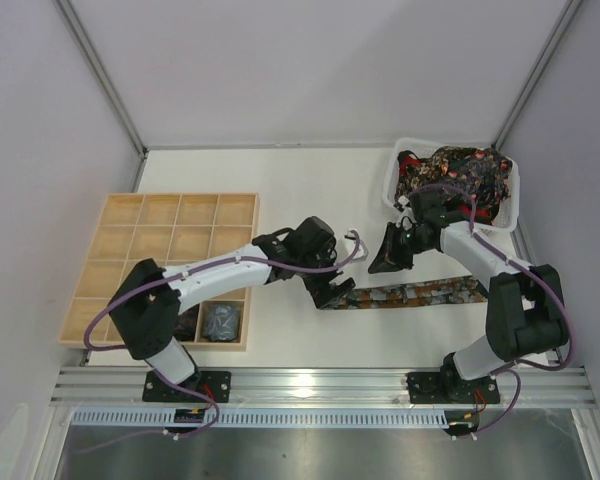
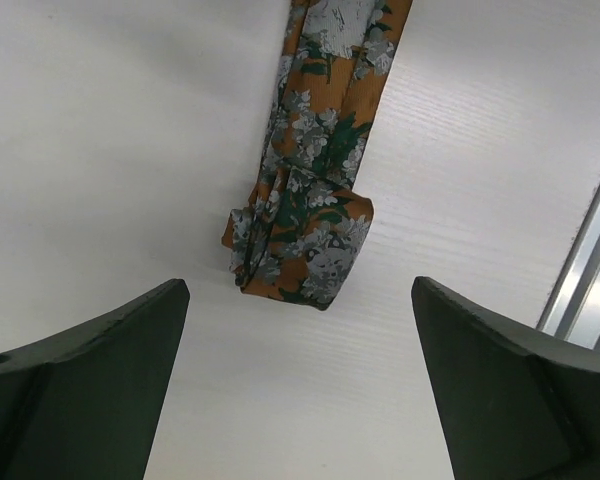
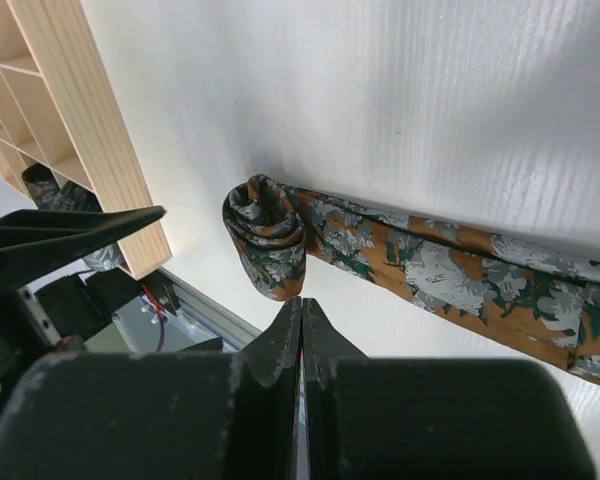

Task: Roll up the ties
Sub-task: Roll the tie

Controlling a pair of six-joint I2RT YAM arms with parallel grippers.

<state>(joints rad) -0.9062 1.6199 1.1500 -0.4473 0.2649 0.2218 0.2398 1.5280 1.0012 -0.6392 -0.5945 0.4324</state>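
Top external: saw one tie (image 1: 420,293) lying flat near the front edge, right of centre, its left end loosely rolled. Found left gripper (image 1: 330,290) over that rolled end, fingers spread wide, holding nothing. Found right gripper (image 1: 390,250) just behind the tie, fingers pressed together, empty. Noted more ties (image 1: 460,170) heaped in basket (image 1: 392,190) at back right corner, and a coiled tie (image 1: 220,322) in tray (image 1: 230,205) by left edge
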